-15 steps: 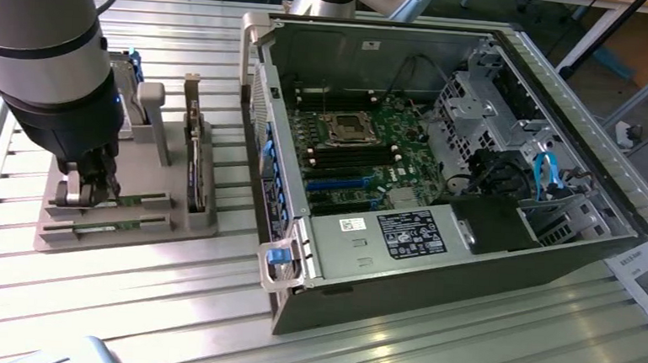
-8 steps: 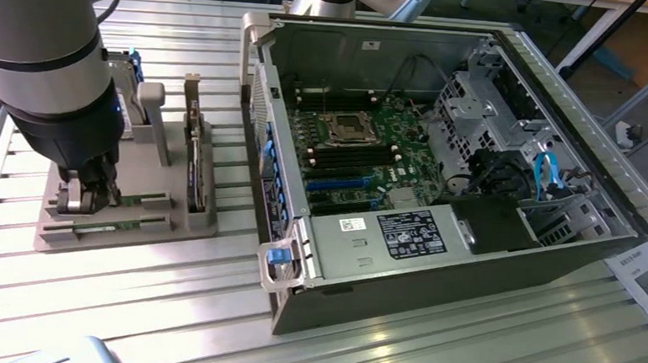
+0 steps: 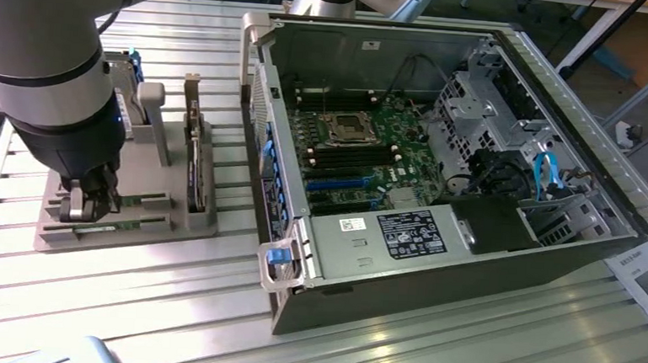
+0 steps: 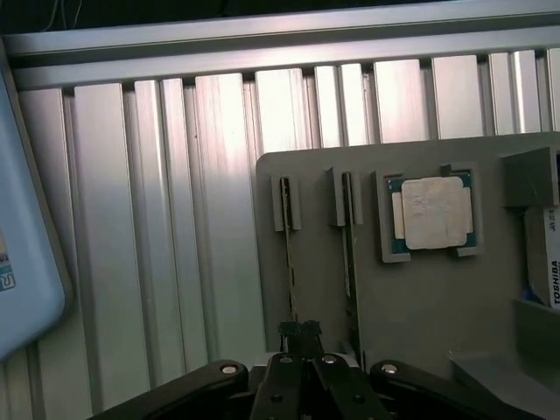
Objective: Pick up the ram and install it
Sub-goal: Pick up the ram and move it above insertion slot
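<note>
One step, the pick-up, is in hand: the claw (image 4: 300, 331), pressed together, is still above the ram (image 4: 290, 262) standing in a slot of the grey holder (image 4: 411, 306) on the counter (image 4: 175, 227), and lifting will call for a straight, steady pull.

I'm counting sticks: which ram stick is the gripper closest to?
The ram stick farther from the square processor chip; the gripper lines up with it.

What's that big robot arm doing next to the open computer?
The robot arm's gripper is down over the grey holder, still above the ram, a thin stick standing in its slot. The ram has not been lifted out yet. The open computer case sits beside the holder.
</note>
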{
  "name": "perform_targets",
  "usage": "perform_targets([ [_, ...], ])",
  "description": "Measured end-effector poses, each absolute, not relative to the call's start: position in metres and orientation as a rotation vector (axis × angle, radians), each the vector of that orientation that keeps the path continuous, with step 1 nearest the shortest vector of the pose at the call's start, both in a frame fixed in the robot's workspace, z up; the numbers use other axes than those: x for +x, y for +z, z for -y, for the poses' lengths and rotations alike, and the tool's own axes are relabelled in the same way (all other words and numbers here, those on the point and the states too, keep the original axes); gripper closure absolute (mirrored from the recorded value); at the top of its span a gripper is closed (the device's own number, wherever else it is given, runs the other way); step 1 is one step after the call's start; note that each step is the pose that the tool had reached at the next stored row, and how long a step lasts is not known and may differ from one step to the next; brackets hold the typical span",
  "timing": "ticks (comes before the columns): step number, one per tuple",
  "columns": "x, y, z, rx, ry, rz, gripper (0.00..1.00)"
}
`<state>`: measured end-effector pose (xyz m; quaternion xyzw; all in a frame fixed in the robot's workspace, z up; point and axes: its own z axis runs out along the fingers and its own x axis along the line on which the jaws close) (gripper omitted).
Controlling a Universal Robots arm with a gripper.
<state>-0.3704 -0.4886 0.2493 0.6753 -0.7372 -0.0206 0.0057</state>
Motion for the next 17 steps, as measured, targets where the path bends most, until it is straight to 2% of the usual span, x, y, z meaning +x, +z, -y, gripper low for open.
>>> perform_targets([
  [17, -0.3709, 0.2419, 0.4910, 2.114, -0.064, 2.308, 0.90],
])
